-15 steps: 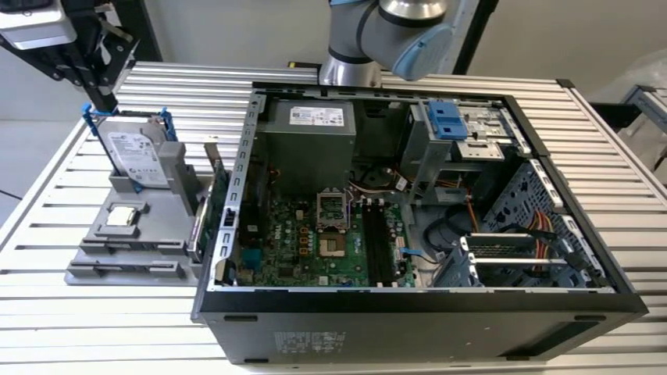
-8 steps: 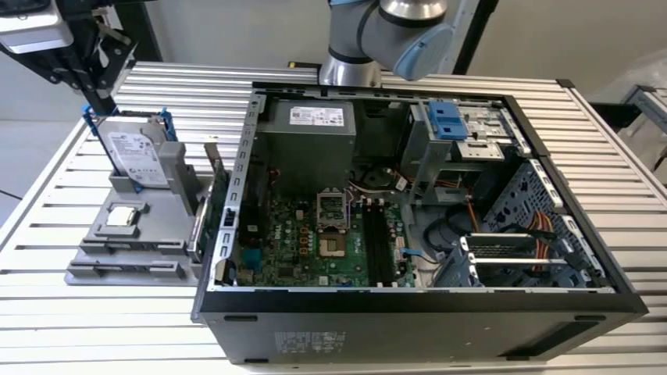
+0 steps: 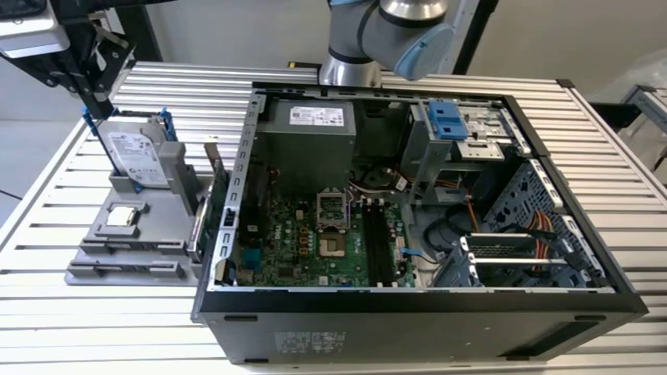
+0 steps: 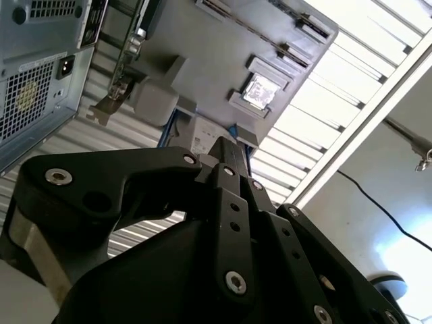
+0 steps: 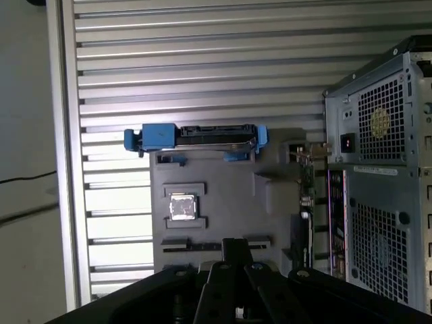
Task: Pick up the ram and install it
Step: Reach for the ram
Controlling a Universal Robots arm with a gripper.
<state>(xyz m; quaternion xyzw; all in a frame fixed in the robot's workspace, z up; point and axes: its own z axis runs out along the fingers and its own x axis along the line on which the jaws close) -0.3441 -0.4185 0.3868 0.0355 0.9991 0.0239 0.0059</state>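
My gripper (image 3: 102, 101) hangs over the far end of the grey parts holder (image 3: 136, 242), just above the upright silver hard drive (image 3: 139, 156) with blue rails. In both wrist views its black fingers (image 4: 226, 155) (image 5: 233, 248) meet with nothing between them. The ram (image 3: 215, 176) looks to be the thin stick standing on edge in the low slotted supports at the holder's near end. It appears edge-on in the first wrist view (image 5: 307, 185), and its face is hidden. The gripper is apart from it.
The open computer case (image 3: 417, 305) lies on the slatted table (image 3: 583, 156), its motherboard (image 3: 312, 242) with long black memory slots (image 3: 377, 242) exposed. A small square processor chip (image 3: 125, 216) (image 5: 181, 207) sits in the holder. The arm's base (image 3: 360, 47) stands behind the case.
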